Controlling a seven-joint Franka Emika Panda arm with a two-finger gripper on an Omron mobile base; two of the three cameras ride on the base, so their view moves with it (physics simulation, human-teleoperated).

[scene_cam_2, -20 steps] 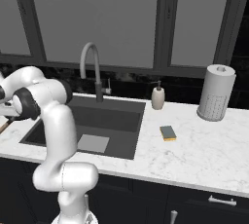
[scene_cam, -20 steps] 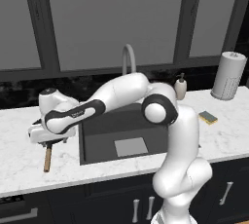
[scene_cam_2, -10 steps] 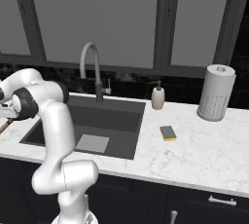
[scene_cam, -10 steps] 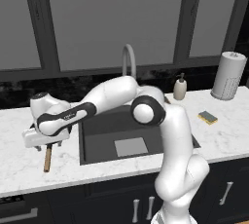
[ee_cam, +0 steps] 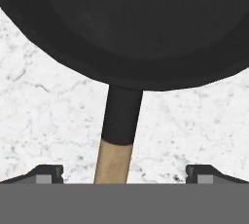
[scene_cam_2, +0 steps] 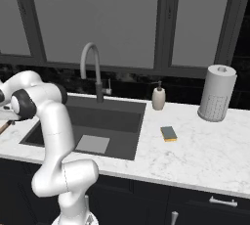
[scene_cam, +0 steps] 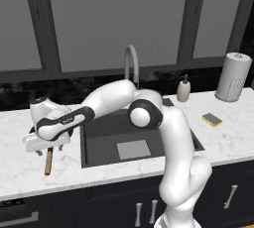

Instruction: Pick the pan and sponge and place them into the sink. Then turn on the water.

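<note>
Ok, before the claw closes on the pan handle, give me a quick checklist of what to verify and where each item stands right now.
1. Claw open wide enough for the handle: ok, its tips stand far apart on either side.
2. Pan handle centred between the tips: ok, the wooden part runs up the middle, slightly left of centre.
3. Tips low enough to clamp the handle: cannot tell, the hand view shows no depth.
4. Pan resting flat on the counter: ok, nothing is under or on it.
5. Sink free to receive the pan: ok, the basin holds nothing.
6. Sponge out of the way: ok, it lies on the counter right of the sink.
</note>
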